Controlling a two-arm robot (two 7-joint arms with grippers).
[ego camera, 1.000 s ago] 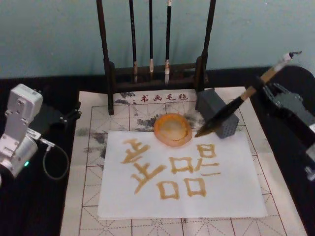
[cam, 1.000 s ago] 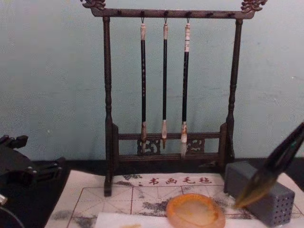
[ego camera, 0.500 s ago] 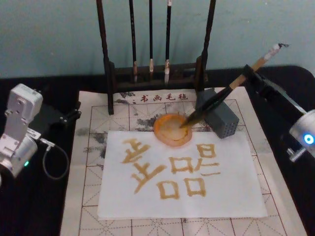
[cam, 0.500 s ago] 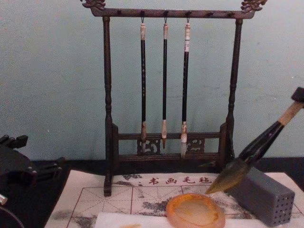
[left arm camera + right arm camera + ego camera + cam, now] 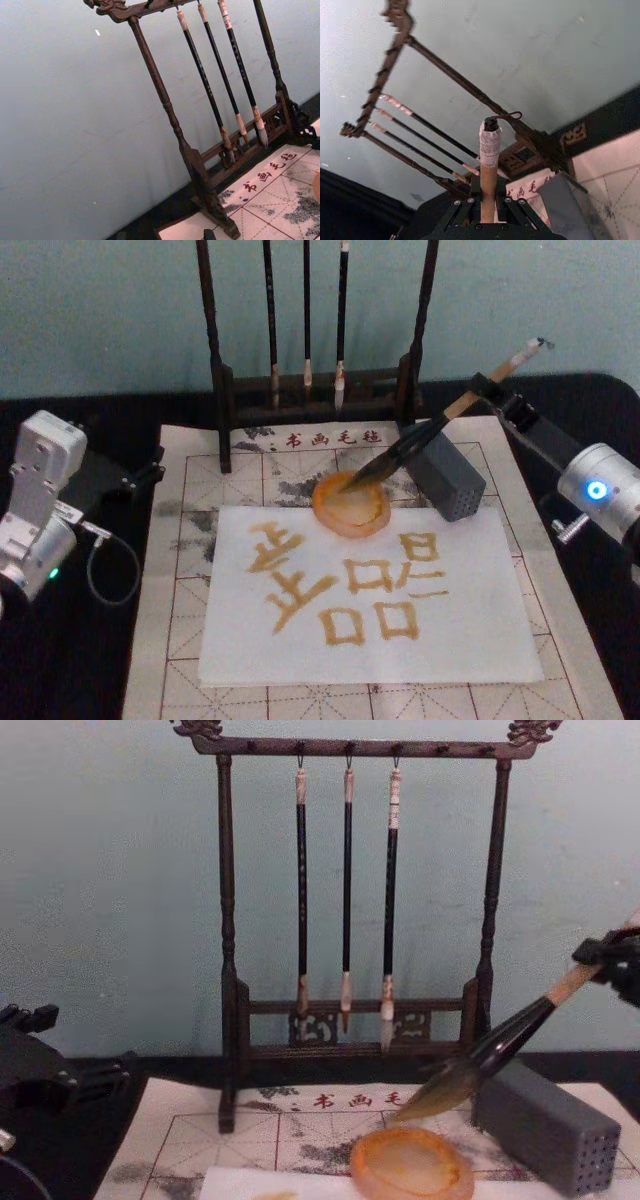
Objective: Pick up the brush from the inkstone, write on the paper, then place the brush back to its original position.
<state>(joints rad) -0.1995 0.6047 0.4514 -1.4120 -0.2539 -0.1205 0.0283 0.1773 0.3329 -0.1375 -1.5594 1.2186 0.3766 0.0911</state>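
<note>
From where I stand, the right gripper [image 5: 487, 393] reaches in from the right side of the table, its fingers pressed together on the tan upper handle of the brush [image 5: 415, 440]. In the right wrist view the handle [image 5: 489, 150] rises straight out from between the black fingers [image 5: 506, 210], and its whitish cap and small loop stick out beyond them. The brush slants down and to the left from the gripper. It passes over the upper corner of the grey block [image 5: 450, 475], and its dark tip sits at the far rim of the inkstone [image 5: 350, 505]. From the chest view the gripper [image 5: 610, 960] is high at the right edge. There the bristles look olive-brown and pointed, just over the back edge of the dish [image 5: 410, 1165]; I cannot tell whether they touch it. The brush's lower section is glossy black. The inkstone is an orange, translucent round, resting at the top edge of the paper [image 5: 470, 640], which carries several golden-brown characters [image 5: 340, 585]. The paper lies on the gridded felt mat [image 5: 180, 570], with the brush rack [image 5: 315, 390] standing behind. The left gripper [image 5: 110, 475] is parked off to the left, its fingertips at the mat's left edge.
</note>
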